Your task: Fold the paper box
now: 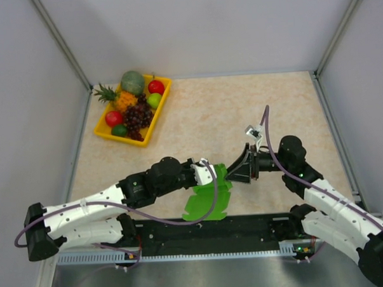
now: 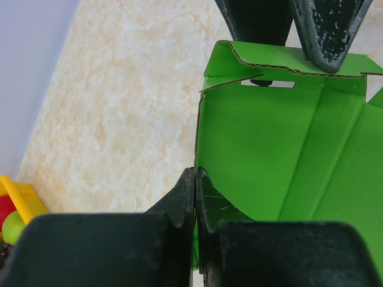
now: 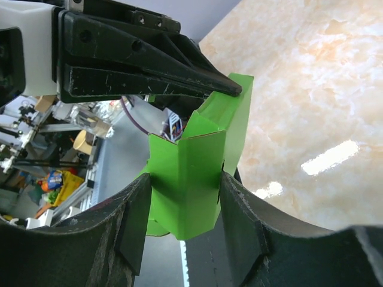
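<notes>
Top external shows the paper box (image 1: 207, 203), bright green and partly raised into walls, at the near edge of the table (image 1: 253, 109) between my two arms, well apart from the yellow fruit tray (image 1: 162, 112) in the far left corner. My left gripper (image 2: 195, 179) is fully closed, its fingers pinching the upright edge of one green wall. My right gripper (image 3: 184, 186) stands about half spread around a folded flap at the same end of the box, both pads touching the card, so I have hold of it there too.
</notes>
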Robot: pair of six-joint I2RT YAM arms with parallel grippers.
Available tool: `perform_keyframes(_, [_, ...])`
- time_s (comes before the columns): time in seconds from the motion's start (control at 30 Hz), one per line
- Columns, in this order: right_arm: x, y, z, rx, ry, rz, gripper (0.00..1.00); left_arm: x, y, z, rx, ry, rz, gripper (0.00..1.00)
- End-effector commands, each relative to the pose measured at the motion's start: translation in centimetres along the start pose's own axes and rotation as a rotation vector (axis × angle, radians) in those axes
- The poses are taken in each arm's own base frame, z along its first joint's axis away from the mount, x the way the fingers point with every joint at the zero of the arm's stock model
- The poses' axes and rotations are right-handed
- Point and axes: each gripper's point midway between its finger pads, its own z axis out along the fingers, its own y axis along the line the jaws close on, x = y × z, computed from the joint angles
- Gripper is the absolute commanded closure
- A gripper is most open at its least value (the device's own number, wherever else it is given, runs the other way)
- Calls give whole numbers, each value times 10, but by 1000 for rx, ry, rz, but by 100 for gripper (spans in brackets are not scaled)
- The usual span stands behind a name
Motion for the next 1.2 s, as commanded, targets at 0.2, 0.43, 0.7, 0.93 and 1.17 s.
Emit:
perform_keyframes(0.2, [-6, -13, 6, 182, -13, -107, 53, -25, 10, 3, -21, -31, -13, 100])
perform_keyframes(0.43, [-5, -34, 3, 321, -19, -124, 56, -20, 8, 7, -22, -7, -23, 100])
perform_keyframes(0.7, [-3, -44, 4, 411, -38, -122, 57, -16, 9, 15, -40, 32, -38, 100])
perform_keyframes(0.93, [18, -55, 4, 464, 20, -156, 53, -7, 6, 24, -35, 89, -50, 100])
perform_keyframes(1.17, [26, -67, 2, 498, 8, -163, 55, 8, 5, 29, -42, 159, -43, 100])
